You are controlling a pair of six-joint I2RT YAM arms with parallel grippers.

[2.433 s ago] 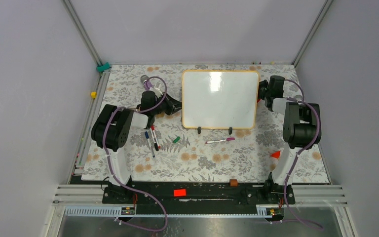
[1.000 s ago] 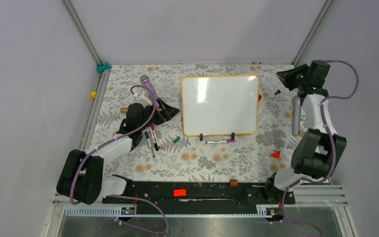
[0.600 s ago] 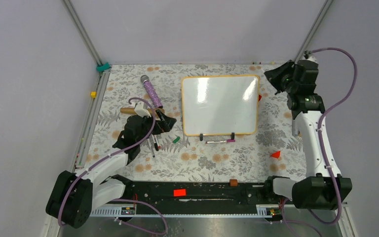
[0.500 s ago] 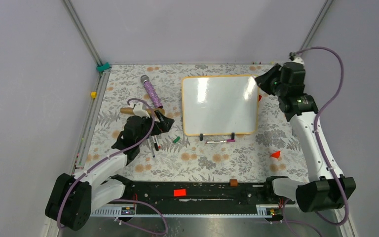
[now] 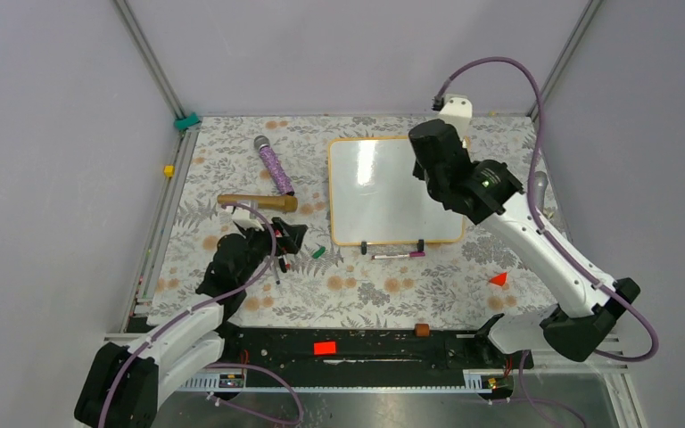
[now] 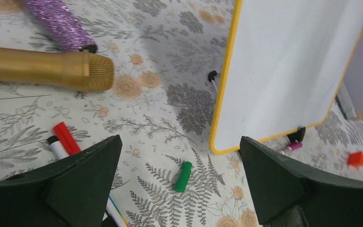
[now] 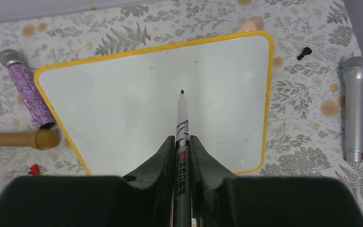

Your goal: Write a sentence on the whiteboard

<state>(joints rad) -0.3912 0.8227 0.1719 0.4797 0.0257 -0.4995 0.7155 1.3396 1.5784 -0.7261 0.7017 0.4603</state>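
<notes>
The whiteboard (image 5: pixel 376 192) stands on its two black feet at the back middle of the table, and its white face (image 7: pixel 137 101) is blank; no sentence shows on it. My right gripper (image 7: pixel 183 142) is shut on a grey marker (image 7: pixel 181 120) whose dark tip hovers over the middle of the board. From above, this gripper (image 5: pixel 430 153) hangs over the board's right part. My left gripper (image 6: pixel 179 141) stands wide open and holds nothing, low over the cloth left of the board's near-left corner. A green cap (image 6: pixel 183 176) lies below the gap between its fingers.
A gold microphone (image 5: pixel 257 201) and a purple one (image 5: pixel 273 163) lie left of the board, a silver one (image 7: pixel 353 109) to its right. A pink marker (image 5: pixel 398 255) lies by the board's feet. Loose markers (image 6: pixel 66 138) lie under the left gripper (image 5: pixel 287 239). A red triangle (image 5: pixel 498 279) lies near right.
The right arm swung in from the back right corner to above the board, marker still gripped. The left arm drew back toward the near left and its jaws finished opening wide.
</notes>
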